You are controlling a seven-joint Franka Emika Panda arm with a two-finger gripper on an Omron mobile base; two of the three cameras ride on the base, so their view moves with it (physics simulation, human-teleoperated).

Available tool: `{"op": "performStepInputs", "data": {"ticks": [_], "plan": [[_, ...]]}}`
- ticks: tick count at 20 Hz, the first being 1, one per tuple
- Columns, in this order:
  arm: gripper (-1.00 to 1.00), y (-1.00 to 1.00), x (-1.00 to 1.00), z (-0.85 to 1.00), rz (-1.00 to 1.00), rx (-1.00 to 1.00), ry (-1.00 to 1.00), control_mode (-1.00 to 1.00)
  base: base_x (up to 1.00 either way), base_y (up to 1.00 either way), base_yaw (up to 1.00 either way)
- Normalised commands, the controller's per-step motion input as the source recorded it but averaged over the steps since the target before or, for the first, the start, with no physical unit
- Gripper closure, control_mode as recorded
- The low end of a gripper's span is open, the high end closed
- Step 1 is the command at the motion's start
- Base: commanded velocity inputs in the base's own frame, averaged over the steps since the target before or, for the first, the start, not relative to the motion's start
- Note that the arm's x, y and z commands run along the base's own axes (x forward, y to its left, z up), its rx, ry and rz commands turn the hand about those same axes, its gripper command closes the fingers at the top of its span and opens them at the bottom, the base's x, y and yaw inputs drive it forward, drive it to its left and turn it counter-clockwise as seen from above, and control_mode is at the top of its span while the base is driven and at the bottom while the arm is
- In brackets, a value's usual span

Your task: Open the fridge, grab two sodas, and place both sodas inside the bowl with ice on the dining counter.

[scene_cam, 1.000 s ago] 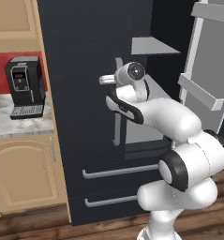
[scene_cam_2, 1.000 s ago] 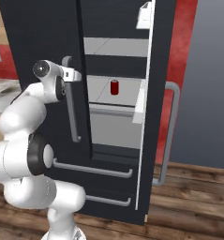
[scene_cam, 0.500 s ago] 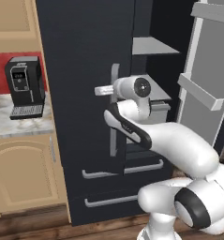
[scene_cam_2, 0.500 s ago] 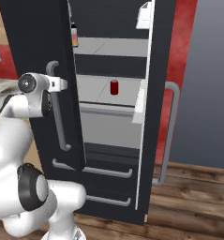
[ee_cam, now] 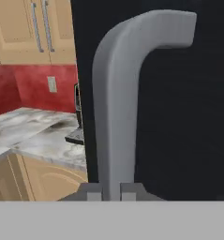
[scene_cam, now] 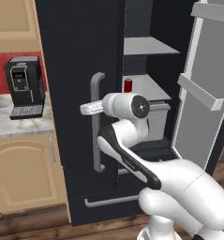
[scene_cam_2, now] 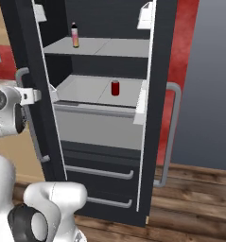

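The tall black fridge (scene_cam: 76,56) stands with both doors swung out. My gripper (scene_cam: 88,108) is shut on the left door's grey bar handle (scene_cam: 97,136), just below its top bend. In the hand view this handle (ee_cam: 115,103) runs up from between my fingertips. The gripper (scene_cam_2: 35,95) also shows at the left door's edge in the right base view. A red soda can (scene_cam_2: 115,88) stands on the middle shelf, and it appears again past the door edge (scene_cam: 128,85). A slim pink-orange soda bottle (scene_cam_2: 75,35) stands on the upper shelf. The bowl and dining counter are out of view.
A black coffee machine (scene_cam: 24,89) sits on a marble kitchen counter (scene_cam: 19,129) left of the fridge, over tan cabinets. The right door (scene_cam: 212,89) hangs open with its long handle (scene_cam_2: 169,132). Two lower drawers (scene_cam_2: 100,172) are closed.
The left fridge door has swung further open with my gripper on its handle, baring more of the shelves and the bottle. My arm has pulled back and left with it.
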Motion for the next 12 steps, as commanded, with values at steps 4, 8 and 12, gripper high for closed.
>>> {"op": "performStepInputs", "data": {"ticks": [4, 8, 12], "plan": [[-1.0, 0.2, -0.75, 0.02, 0.07, -0.01, 0.01, -1.0, 0.0, 0.0, 0.0], [-1.0, -0.59, -0.64, 0.22, 0.0, 0.02, 0.03, -1.0, 0.0, 0.0, 0.0], [-1.0, -0.83, -0.46, 0.22, 0.0, 0.01, 0.1, -1.0, 0.0, 0.0, 0.0]]}}
